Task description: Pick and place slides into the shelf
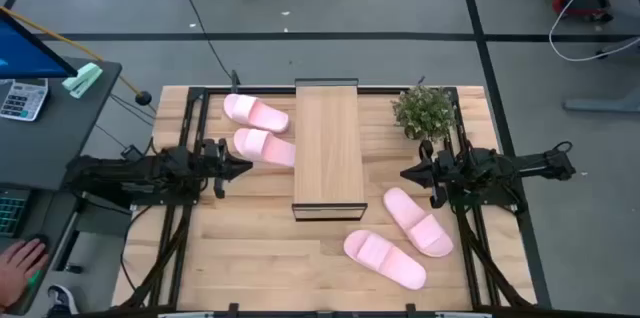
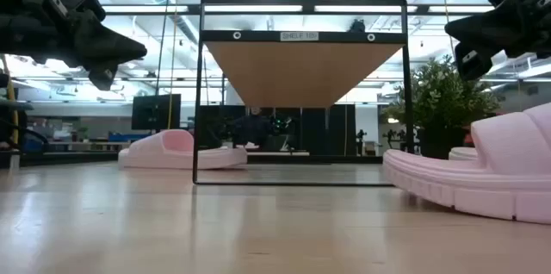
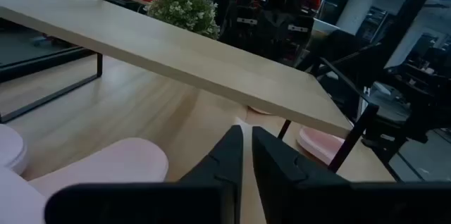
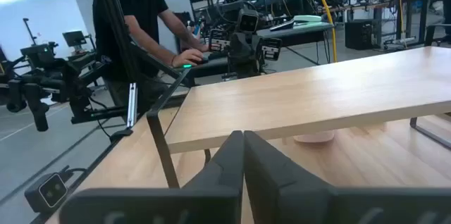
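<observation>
Nearest the low camera, at three o'clock: a pale pink foam slide sandal [image 2: 482,175], sole flat on the plank-patterned wooden tabletop [image 1: 250,258]. Seen from above, four such slides in two pairs: one [image 1: 416,220] and another [image 1: 385,259] toward five o'clock of the table's centre, lying just beside each other at a slant; one [image 1: 256,113] and one [image 1: 265,146] toward ten o'clock, close beside the rack's long edge. At the centre, running twelve to six o'clock, the long, narrow shelf of pale smooth wood on a thin black metal frame [image 1: 327,148], its top bare. At nine o'clock, the dark left gripper [image 1: 243,166], hanging above the table just off the nearer slide, fingers [image 3: 229,150] drawn together with only a thin slit between. At three o'clock, the dark right gripper [image 1: 407,172], likewise raised, fingers [image 4: 236,150] pressed together, empty. At one o'clock, a small green potted plant [image 1: 424,111]. Beyond the table, a person in a dark top [image 4: 134,20] at a desk.
</observation>
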You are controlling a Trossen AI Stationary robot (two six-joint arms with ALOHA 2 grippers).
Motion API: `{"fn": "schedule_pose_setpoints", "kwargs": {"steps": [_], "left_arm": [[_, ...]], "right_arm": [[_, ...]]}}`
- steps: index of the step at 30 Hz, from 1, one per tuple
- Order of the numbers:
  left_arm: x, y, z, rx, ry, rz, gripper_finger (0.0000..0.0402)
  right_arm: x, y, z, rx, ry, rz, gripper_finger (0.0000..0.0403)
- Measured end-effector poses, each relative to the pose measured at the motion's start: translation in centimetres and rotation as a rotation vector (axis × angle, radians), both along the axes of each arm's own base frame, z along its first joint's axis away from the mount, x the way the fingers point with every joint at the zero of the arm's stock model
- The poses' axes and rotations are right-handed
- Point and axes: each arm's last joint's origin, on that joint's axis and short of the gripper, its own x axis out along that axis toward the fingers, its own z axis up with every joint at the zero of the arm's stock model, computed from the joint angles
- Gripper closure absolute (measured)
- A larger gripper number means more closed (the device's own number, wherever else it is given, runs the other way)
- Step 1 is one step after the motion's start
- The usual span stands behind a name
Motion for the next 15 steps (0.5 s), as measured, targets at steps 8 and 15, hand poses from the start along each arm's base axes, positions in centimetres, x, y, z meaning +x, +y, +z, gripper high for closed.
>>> {"fn": "schedule_pose_setpoints", "kwargs": {"steps": [8, 15], "left_arm": [[0.0, 0.0, 0.0, 0.0, 0.0, 0.0, 0.0373], [0.0, 0.0, 0.0, 0.0, 0.0, 0.0, 0.0374]], "right_arm": [[0.0, 0.0, -0.01, 0.0, 0.0, 0.0, 0.0385], [0.0, 0.0, -0.01, 0.0, 0.0, 0.0, 0.0385]]}}
